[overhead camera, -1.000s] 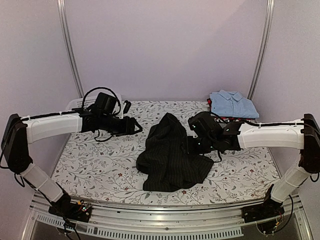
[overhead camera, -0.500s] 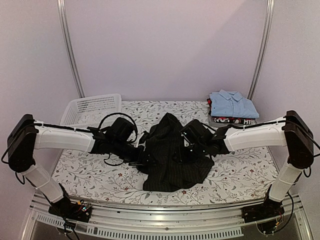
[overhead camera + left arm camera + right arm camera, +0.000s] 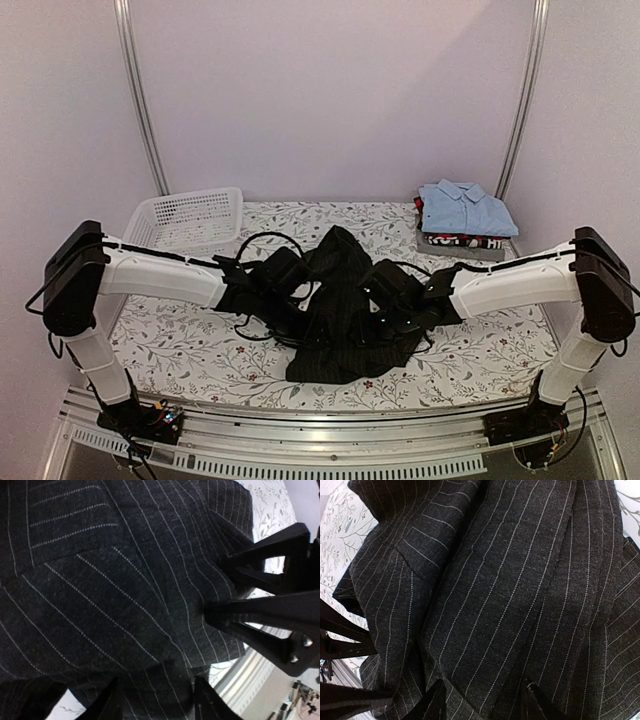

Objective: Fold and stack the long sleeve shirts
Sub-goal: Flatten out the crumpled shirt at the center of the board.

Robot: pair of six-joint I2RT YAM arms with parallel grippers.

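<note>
The left gripper (image 3: 157, 700) is spread, its fingers down on the left side of the black pinstriped shirt (image 3: 345, 320) with cloth showing between them; I cannot tell whether a fold is caught. The right gripper (image 3: 482, 700) is spread likewise on the shirt's right side. The shirt lies crumpled on the flowered bench (image 3: 170, 340). Behind it to the right, the light blue shirt (image 3: 465, 207) lies folded on a dark folded garment (image 3: 460, 240). Behind it to the left stands a white basket (image 3: 185, 217).
</note>
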